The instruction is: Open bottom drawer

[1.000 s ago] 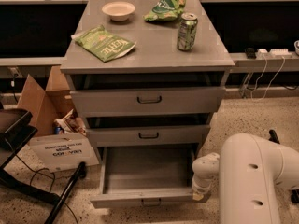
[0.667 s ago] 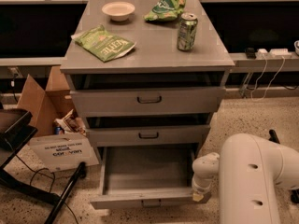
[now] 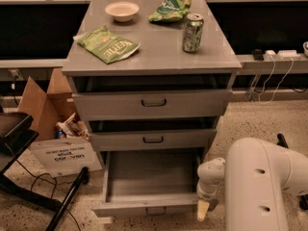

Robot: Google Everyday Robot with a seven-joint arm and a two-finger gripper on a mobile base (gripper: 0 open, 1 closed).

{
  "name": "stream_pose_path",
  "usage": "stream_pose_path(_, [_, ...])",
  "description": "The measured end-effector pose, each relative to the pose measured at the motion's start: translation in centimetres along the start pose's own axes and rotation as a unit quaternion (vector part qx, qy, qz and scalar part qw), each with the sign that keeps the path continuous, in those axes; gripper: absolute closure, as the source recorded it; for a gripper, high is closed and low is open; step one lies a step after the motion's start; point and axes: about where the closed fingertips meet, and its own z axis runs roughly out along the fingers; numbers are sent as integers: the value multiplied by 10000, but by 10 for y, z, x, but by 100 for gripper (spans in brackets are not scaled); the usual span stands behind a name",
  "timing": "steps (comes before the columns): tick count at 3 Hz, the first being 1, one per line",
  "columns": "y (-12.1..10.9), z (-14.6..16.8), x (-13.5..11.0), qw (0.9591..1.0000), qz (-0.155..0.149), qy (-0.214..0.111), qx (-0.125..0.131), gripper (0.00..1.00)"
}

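I see the bottom drawer point(image 3: 149, 177) pulled well out of the cabinet point(image 3: 159, 54). It sits at 6 o'clock in my view, its grey tray open to the camera and its front panel near the lower edge. The gripper point(image 3: 203, 209) hangs at about 5 o'clock, just beside the drawer's right front corner, pointing down at the floor. It is open, but I cannot tell whether it touches the panel. The white arm point(image 3: 264, 186) fills the corner from 4 to 5 o'clock.

Above the open drawer, the middle drawer point(image 3: 183, 139) and top drawer point(image 3: 192, 104) sit back near the cabinet face, each with a dark loop handle. On the cabinet top, taken as its own dial, a bowl point(image 3: 121, 11) sits at 11 o'clock, a chip bag point(image 3: 107, 44) at 9, a second bag point(image 3: 171, 7) at 1 and a can point(image 3: 192, 32) at 3. A cardboard box point(image 3: 41, 105) stands on the floor at the cabinet's 9 o'clock.
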Motion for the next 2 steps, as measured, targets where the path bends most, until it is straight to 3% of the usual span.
stream_pose_path(1, [0, 0, 0, 10000, 0, 0, 0, 0])
stream_pose_path(2, [30, 20, 11, 9997, 71, -118, -223, 15])
